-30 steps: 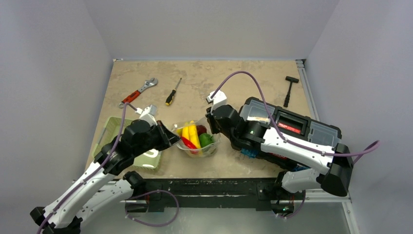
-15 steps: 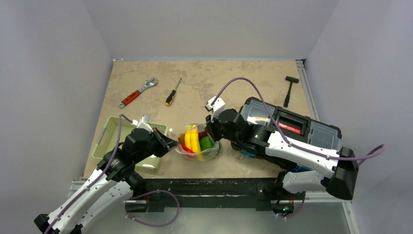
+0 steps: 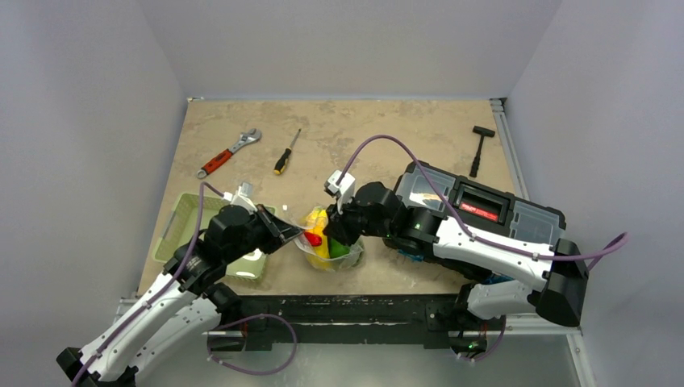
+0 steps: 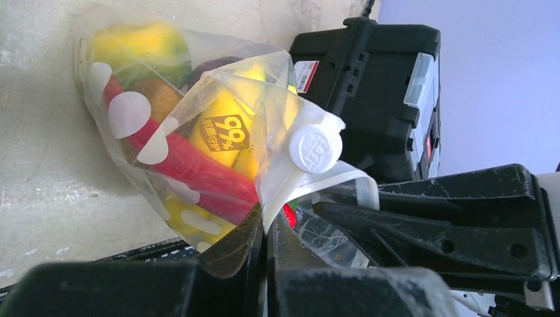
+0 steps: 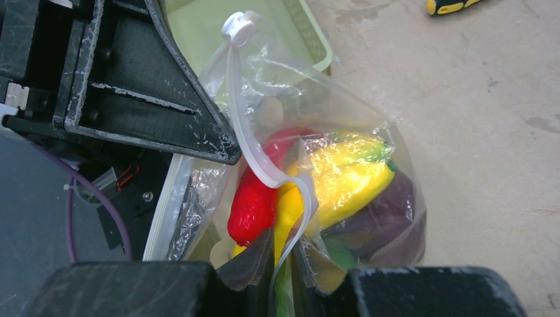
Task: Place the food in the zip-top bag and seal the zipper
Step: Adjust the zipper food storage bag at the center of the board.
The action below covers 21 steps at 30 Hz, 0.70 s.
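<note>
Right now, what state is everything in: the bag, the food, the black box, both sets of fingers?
zip-top bag: filled, held at its mouth edge; sealed or not, cannot tell.
food: inside the bag.
left fingers: shut on the bag's film.
right fingers: close around the zipper; gripping it or not, unclear.
toolbox: lid closed.

The left arm (image 3: 157, 310) and right arm (image 3: 484, 242) have white shells with black joints. Purple cables (image 3: 387, 139) run along both. The fingers (image 4: 422, 224) are black and scuffed white.
</note>
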Tool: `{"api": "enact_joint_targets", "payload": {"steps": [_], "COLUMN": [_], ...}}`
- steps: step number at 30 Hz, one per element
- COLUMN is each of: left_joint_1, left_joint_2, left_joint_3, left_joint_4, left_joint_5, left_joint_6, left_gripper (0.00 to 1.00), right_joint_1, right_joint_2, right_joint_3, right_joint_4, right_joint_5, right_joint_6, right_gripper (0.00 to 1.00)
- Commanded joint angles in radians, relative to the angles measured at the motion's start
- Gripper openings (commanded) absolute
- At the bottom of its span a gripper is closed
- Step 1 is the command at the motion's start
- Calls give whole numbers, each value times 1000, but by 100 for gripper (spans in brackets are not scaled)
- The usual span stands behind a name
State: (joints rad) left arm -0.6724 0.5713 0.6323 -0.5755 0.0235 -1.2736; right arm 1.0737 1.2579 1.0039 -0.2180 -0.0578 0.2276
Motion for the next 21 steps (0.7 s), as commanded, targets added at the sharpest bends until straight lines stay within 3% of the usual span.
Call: {"api": "enact_joint_targets", "payload": {"steps": [1,7,14,21], "left_joint_1": [6,6,6,7], "left_joint_2": [3,2,6,38], "left_joint_3": [49,57,71,114], "left_joint_4": [85,70,31,-20], "left_joint_5": [29,11,-4,-10], "left_joint_6": [-27,-29,-45,-72], "left_gripper": [0,0,0,0], "right_joint_1": [17,39,66,117], "right_joint_2": [10,-6,1,35], "right_joint_3": [49,64,77,88], "right_joint_4": [17,14,-1,18], "right_joint_5": [-61,-53,-29,55], "right_joint_6": [-20,-41,-80,-137], "right_gripper": [18,48,76,85]}}
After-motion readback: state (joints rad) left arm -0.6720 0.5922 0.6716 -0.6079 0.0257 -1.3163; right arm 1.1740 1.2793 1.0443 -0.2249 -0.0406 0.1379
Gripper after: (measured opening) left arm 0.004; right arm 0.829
